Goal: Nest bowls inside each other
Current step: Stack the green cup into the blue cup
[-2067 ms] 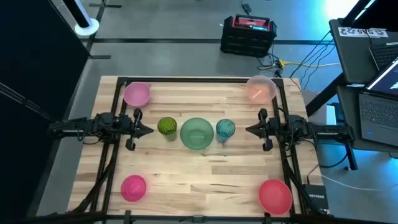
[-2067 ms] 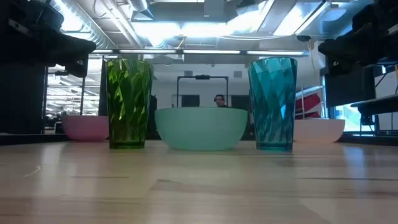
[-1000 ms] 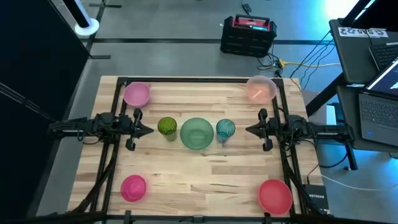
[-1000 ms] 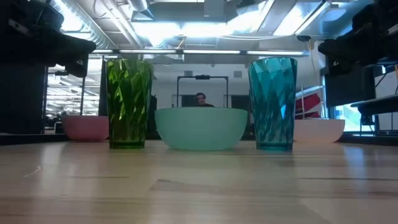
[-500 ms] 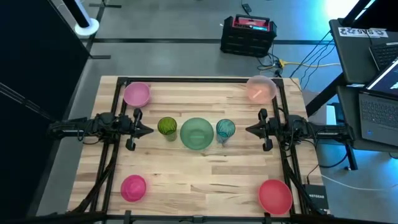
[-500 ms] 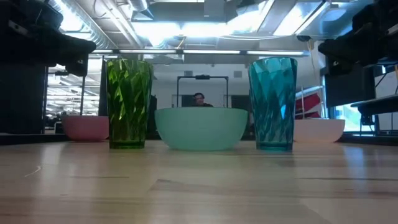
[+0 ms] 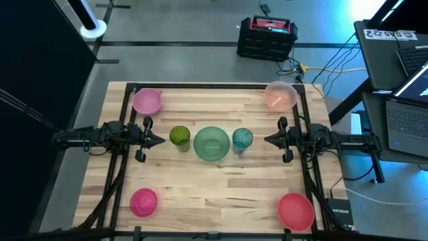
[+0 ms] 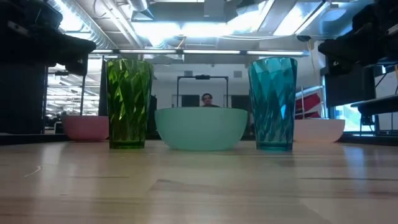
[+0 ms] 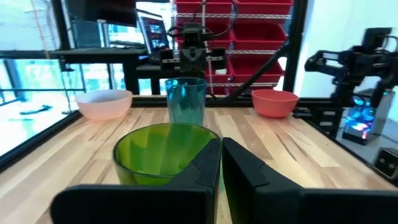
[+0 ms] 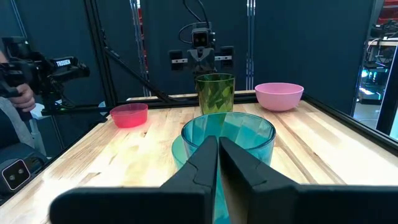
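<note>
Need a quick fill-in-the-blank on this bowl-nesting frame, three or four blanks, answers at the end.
1. The mint-green bowl sits between the olive-green tumbler and the ____ tumbler.
2. Both the left gripper and the right gripper have their fingers ____.
3. The number of bowls already nested is ____.
4. The red bowl sits on the ____ arm's side of the table.

Answers: teal; shut; zero; right

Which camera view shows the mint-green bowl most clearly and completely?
The high view: the mint-green bowl shows whole from above, between the olive-green cup and the teal cup. The low view gives only its side profile. In both wrist views the cups hide most of it; the right wrist view shows only a sliver.
</note>
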`<action>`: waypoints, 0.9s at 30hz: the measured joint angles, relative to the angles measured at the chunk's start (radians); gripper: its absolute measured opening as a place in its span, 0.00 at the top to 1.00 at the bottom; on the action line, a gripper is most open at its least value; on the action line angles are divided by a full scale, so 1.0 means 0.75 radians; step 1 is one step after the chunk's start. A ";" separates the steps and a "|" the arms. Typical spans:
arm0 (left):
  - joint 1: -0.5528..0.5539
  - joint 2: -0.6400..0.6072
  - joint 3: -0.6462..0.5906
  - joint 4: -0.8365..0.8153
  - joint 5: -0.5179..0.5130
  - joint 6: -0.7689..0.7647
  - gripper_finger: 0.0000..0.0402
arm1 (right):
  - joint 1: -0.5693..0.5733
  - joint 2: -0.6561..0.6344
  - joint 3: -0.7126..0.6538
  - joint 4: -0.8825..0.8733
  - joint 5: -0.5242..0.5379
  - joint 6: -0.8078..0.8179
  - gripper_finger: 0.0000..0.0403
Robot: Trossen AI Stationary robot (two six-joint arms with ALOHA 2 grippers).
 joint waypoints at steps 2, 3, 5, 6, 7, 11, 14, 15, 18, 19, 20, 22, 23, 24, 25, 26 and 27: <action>0.000 0.000 0.000 -0.005 -0.028 -0.016 1.00 | 0.000 0.000 0.000 0.000 0.000 0.000 1.00; 0.001 0.000 0.000 -0.008 -0.035 -0.020 1.00 | 0.000 0.000 0.000 0.000 0.000 0.000 1.00; 0.001 0.000 0.000 -0.014 -0.039 -0.031 1.00 | 0.000 0.000 0.000 0.000 0.000 0.000 1.00; 0.001 0.000 0.000 -0.015 -0.040 -0.036 1.00 | 0.000 0.000 0.000 0.000 0.000 0.000 1.00; 0.001 0.000 0.000 -0.015 -0.041 -0.041 1.00 | 0.000 0.000 0.000 0.000 0.000 0.000 1.00; 0.001 0.012 0.022 -0.061 -0.094 -0.084 1.00 | 0.000 0.000 0.000 0.000 0.000 0.001 1.00; 0.001 0.078 0.104 -0.103 -0.125 -0.139 0.97 | 0.000 0.000 0.000 0.000 0.003 0.001 1.00; 0.001 0.103 0.135 -0.114 -0.131 -0.159 0.96 | 0.000 0.000 0.000 0.000 0.005 0.001 1.00; 0.001 0.178 0.227 -0.149 -0.151 -0.217 0.92 | 0.000 0.000 0.000 0.001 0.009 0.001 1.00; 0.001 0.203 0.257 -0.161 -0.158 -0.237 0.91 | 0.000 0.000 0.000 0.001 0.011 0.001 1.00; 0.001 0.228 0.288 -0.173 -0.164 -0.256 0.90 | 0.000 0.000 0.000 0.001 0.013 0.001 1.00; 0.001 0.277 0.349 -0.196 -0.178 -0.295 0.87 | 0.000 0.000 0.000 0.001 0.016 0.001 1.00; 0.002 0.302 0.380 -0.208 -0.184 -0.315 0.86 | 0.000 0.000 0.000 0.001 0.017 0.001 1.00; 0.002 0.327 0.411 -0.219 -0.191 -0.334 0.85 | 0.000 0.000 0.000 0.001 0.019 0.001 1.00; 0.002 0.352 0.441 -0.231 -0.197 -0.354 0.84 | 0.000 0.000 0.000 0.001 0.020 0.001 1.00; 0.002 0.377 0.472 -0.243 -0.204 -0.373 0.83 | 0.000 0.000 0.000 0.001 0.022 0.001 1.00; 0.002 0.401 0.503 -0.254 -0.211 -0.393 0.81 | 0.000 0.000 0.000 0.001 0.023 0.001 1.00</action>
